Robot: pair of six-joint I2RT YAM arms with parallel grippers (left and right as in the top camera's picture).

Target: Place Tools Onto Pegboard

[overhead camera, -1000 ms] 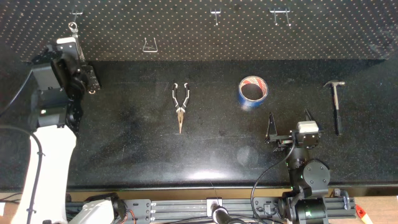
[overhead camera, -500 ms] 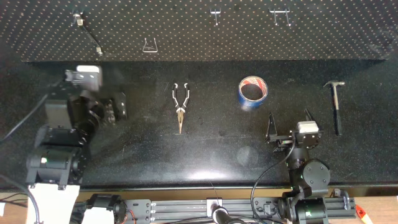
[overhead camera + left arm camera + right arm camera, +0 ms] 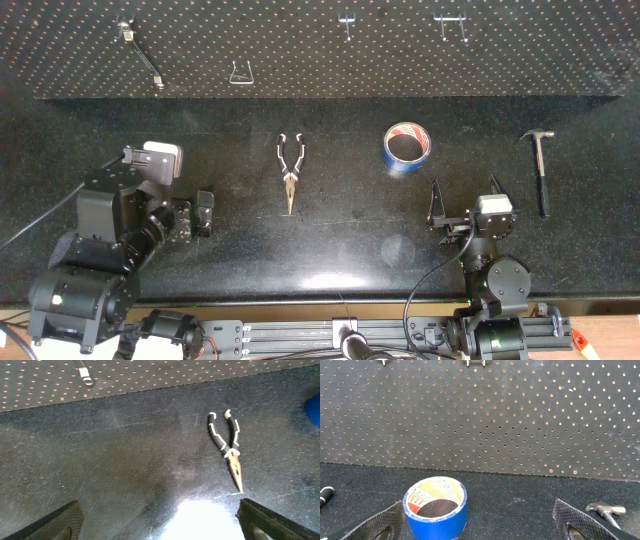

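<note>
1. Pliers (image 3: 290, 172): flat on the table (image 3: 220, 130), well apart from the left gripper (image 3: 193, 215) and from the tape roll (image 3: 407, 147). The long axis runs from pegboard to arm bases, with the handles toward the pegboard (image 3: 300, 50) and the nose toward the bases.
2. Left gripper: spread wide and holding nothing, well above the table. The pliers lie to its right and a little nearer the pegboard. This arm is judged the nearer one for them.
3. Right gripper (image 3: 465, 200): wide open and empty. The tape roll is ahead and to its left, and the hammer (image 3: 540, 170) is off to its right.
4. Pegboard: a wrench (image 3: 140, 55) hangs at its left, and an unused hook (image 3: 240, 73) sits beside it.
</note>
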